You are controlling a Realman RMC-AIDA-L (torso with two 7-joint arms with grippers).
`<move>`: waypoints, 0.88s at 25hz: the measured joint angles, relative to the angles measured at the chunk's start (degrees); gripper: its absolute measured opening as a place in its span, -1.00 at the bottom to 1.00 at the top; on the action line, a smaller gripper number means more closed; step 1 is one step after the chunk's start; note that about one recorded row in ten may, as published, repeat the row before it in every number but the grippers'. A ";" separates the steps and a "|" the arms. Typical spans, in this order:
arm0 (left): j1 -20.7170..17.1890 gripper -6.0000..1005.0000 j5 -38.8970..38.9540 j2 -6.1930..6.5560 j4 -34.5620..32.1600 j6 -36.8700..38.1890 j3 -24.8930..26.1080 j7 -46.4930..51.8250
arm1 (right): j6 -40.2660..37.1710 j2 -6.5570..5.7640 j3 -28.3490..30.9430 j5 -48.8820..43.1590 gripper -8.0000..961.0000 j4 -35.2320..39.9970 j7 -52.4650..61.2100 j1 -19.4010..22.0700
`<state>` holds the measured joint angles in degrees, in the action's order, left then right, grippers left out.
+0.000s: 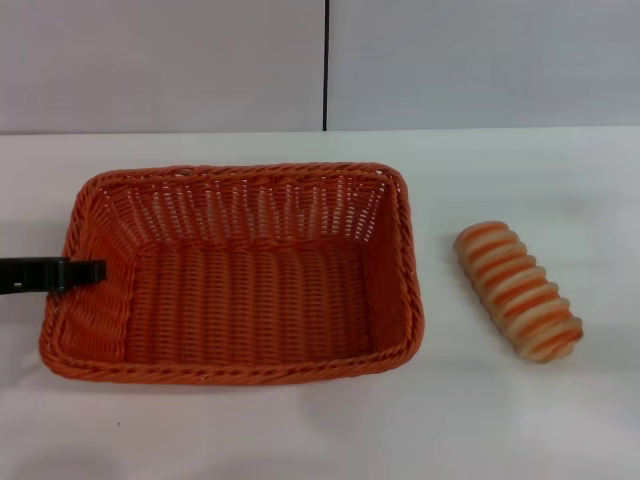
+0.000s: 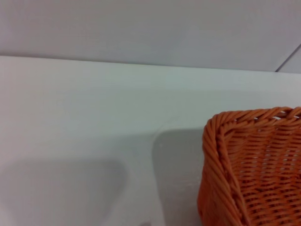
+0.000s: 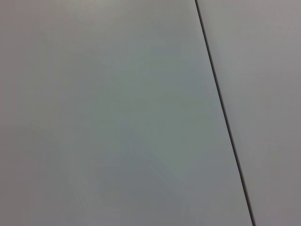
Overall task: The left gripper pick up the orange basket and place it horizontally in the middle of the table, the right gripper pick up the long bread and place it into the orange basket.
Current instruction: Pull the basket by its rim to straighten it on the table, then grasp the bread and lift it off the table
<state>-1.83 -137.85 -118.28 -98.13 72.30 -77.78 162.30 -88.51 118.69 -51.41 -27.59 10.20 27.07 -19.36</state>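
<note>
1. Two task things are seen on the white surface (image 1: 500, 420): the orange basket (image 1: 240, 275), lying lengthwise across the middle, and the long bread (image 1: 518, 290), well apart from it toward the robot's right, lying at a slant.
2. At the basket's left short wall the left gripper (image 1: 85, 271) is seen; whether its jaws are parted or hold the rim cannot be told.
3. No part of the right gripper is shown; only a pale wall is seen from its wrist.
4. The basket is judged light and fairly stiff, with a braided rim that suits a pinch over one short wall.
5. The bread is judged light and perhaps squashy; its ridges should resist slipping, so a hold across the middle is advised.
</note>
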 joint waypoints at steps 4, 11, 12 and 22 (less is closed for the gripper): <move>-0.18 -0.04 0.83 -0.02 0.52 -0.65 0.70 -1.96 | 0.00 -0.01 -0.01 -0.20 0.23 0.19 0.13 0.51; 0.08 0.36 16.96 -0.02 5.11 -1.23 10.92 -16.87 | 9.19 -0.69 0.48 -8.69 0.22 14.85 17.00 6.62; 0.26 0.37 19.68 -0.02 6.39 -1.25 12.21 -20.00 | 11.42 -0.74 0.56 -11.30 0.22 18.23 20.96 7.64; 2.48 0.45 44.51 0.13 25.33 0.18 23.72 -47.22 | 17.08 -2.53 14.37 -64.21 0.20 50.56 78.52 7.24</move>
<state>0.65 -93.34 -118.15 -72.80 72.47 -54.06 115.08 -71.43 116.15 -37.04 -91.80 60.76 105.59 -12.11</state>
